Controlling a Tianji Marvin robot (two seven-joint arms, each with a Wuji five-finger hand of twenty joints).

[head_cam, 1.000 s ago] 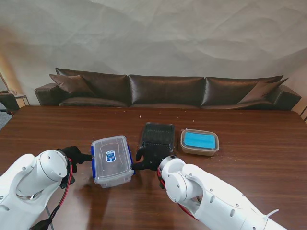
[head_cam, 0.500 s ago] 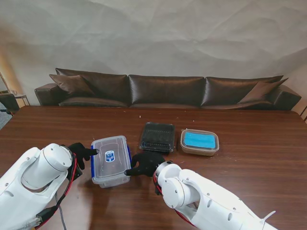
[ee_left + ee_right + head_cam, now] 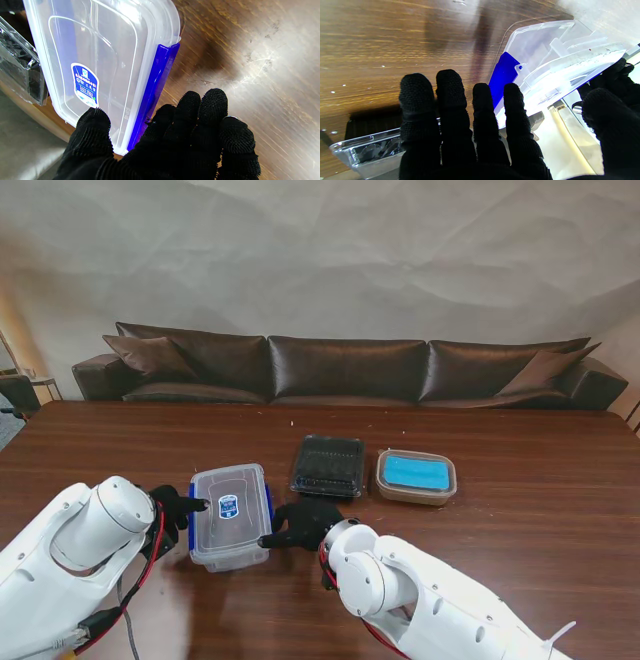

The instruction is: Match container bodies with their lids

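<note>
A clear container with a label on its lid (image 3: pixel 230 515) and blue side clips stands near me on the table, left of centre. My left hand (image 3: pixel 172 510) is at its left side, thumb (image 3: pixel 92 132) resting on the lid's edge (image 3: pixel 100 50), fingers (image 3: pixel 200 117) together beside the blue clip (image 3: pixel 155 82). At the container's right side (image 3: pixel 550 65) my right hand (image 3: pixel 300 525) is open, its fingers (image 3: pixel 460 112) stretched out next to the other blue clip (image 3: pixel 503 77). Neither hand grips the container.
A black container with a clear lid (image 3: pixel 328 465) lies just beyond my right hand. A brown-rimmed container with a blue lid (image 3: pixel 415 475) sits to its right. A dark sofa (image 3: pixel 350 370) stands behind the table's far edge.
My right hand has drawn back from the black container towards me and now sits at the clear container's right side. My left hand moved in, thumb onto the lid.
</note>
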